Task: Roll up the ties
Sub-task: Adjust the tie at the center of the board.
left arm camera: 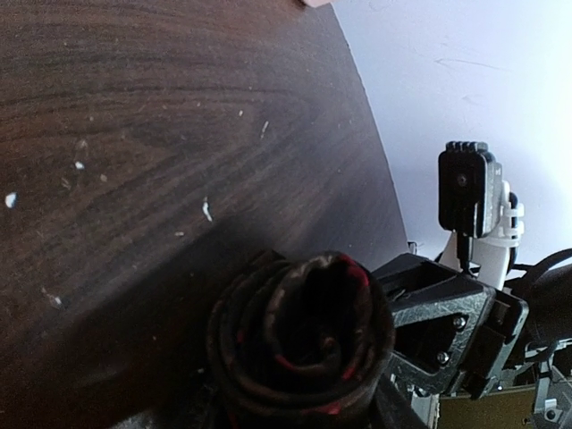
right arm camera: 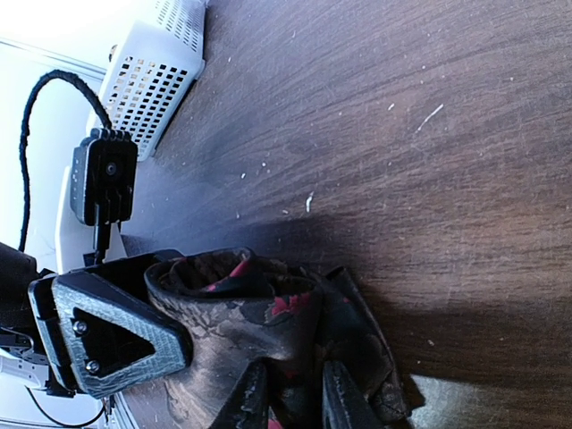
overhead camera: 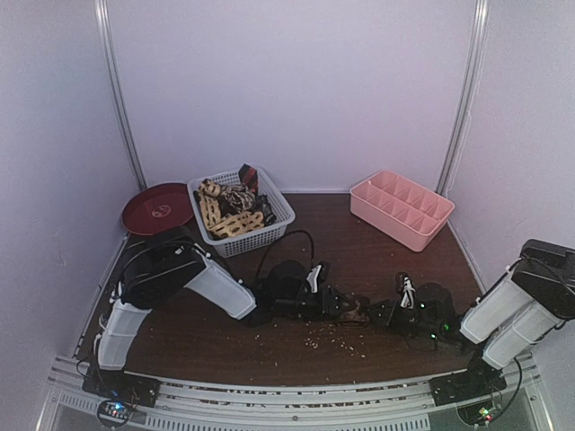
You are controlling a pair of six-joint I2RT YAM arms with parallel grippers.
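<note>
Dark, red-flecked fabric tie [right arm camera: 268,326] is nearly rolled, near the white lattice plastic basket [overhead camera: 260,235]. The right gripper [right arm camera: 293,386] pinches it; I can't tell the left gripper's [overhead camera: 337,305] grip. The patterned ties [overhead camera: 229,211] in the basket are not yet rolled.

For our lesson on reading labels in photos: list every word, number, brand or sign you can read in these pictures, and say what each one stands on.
No text can be read in any view.
On the red plate: a pale mark at its centre, too small and blurred to read.
On the white basket, the pink tray and the rolled tie: no lettering shows.
</note>
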